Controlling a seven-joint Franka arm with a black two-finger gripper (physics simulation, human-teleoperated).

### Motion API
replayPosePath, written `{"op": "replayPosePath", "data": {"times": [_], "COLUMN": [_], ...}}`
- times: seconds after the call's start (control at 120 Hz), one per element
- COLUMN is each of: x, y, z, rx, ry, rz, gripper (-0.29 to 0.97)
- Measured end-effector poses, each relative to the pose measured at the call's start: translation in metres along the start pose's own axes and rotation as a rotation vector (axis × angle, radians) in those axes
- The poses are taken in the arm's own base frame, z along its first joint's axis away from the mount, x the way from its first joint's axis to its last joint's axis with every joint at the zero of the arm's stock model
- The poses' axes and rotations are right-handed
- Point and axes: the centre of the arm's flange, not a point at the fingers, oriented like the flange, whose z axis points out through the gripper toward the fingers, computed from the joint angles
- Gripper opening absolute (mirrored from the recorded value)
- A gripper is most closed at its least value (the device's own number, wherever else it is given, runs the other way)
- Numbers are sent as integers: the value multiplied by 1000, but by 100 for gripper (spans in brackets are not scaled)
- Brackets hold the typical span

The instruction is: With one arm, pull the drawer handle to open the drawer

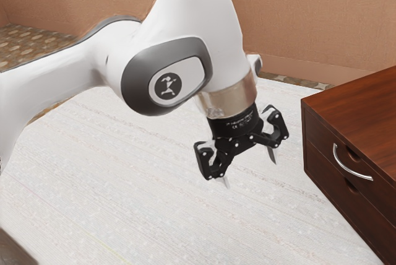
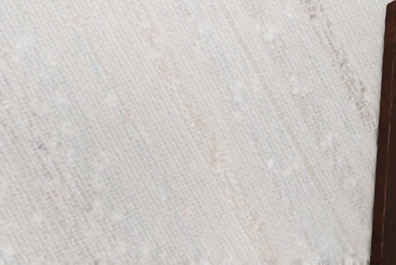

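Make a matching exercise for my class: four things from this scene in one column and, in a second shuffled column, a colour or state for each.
Things:
1. hand
2. drawer handle
3. cabinet
4. tabletop

Descriptions:
A. dark reddish-brown wood
B. silver, curved
C. black, open, holding nothing
D. whitish, woven look

Pairs: 1-C, 2-B, 3-A, 4-D

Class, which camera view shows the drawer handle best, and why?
The exterior view: the handle appears whole, a curved silver bar on the drawer front, apart from the open gripper. The wrist view offers a dark strip of the cabinet.
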Motion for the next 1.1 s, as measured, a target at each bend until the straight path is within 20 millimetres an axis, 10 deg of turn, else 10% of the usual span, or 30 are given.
{"op": "replayPosePath", "data": {"times": [0.458, 1.1], "x": [-7, -3], "y": [64, 89], "z": [37, 64], "rx": [-189, -234], "ry": [26, 19], "rz": [-2, -4], "gripper": [68, 68]}}
